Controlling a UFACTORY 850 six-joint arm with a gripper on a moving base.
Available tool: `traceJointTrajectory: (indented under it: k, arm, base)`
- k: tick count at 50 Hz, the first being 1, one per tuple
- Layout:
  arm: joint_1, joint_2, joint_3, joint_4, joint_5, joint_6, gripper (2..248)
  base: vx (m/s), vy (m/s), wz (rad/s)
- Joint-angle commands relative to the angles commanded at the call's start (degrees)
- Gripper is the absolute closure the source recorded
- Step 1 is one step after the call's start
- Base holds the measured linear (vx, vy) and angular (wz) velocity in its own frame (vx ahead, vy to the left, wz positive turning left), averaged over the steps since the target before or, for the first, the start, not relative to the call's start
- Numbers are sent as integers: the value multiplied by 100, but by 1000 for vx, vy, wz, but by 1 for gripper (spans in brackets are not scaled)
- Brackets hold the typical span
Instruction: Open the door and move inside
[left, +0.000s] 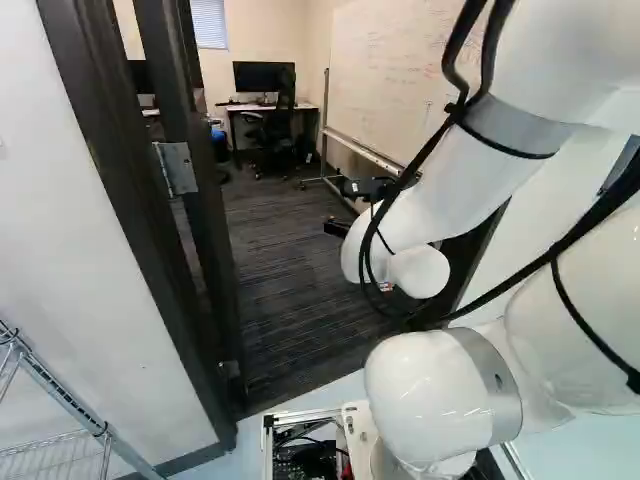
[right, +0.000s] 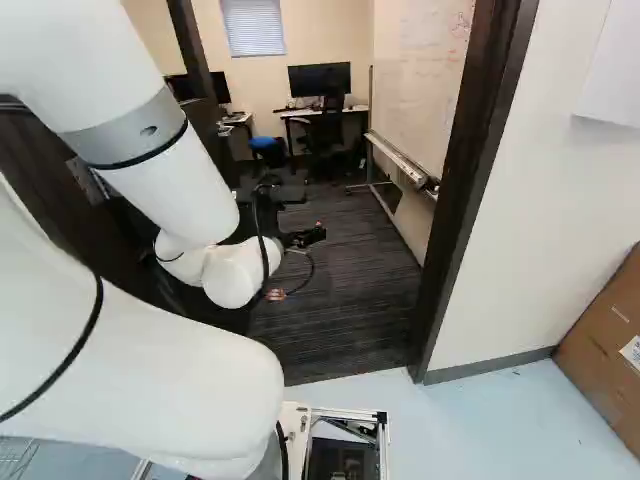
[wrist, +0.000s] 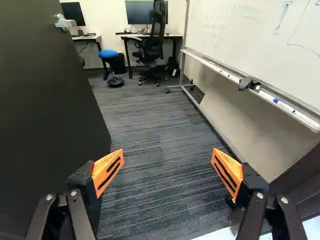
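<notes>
Door (wrist: 45, 105) — open, upright beside tool (right: 304, 238), handle (wrist: 65, 23) farther ahead — tool spread wide.

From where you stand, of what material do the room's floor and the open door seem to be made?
The floor looks like carpet, matte, with fine light and dark stripes. The door may be stained wood or laminate: its dark face is smooth and dull, with no clear grain to settle which.
</notes>
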Motion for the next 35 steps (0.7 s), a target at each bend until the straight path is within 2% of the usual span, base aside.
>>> traceJointTrajectory:
  k: [35]
  arm:
    - [0, 0, 0, 0, 0, 0, 3]
  base:
    - [0, 0, 0]
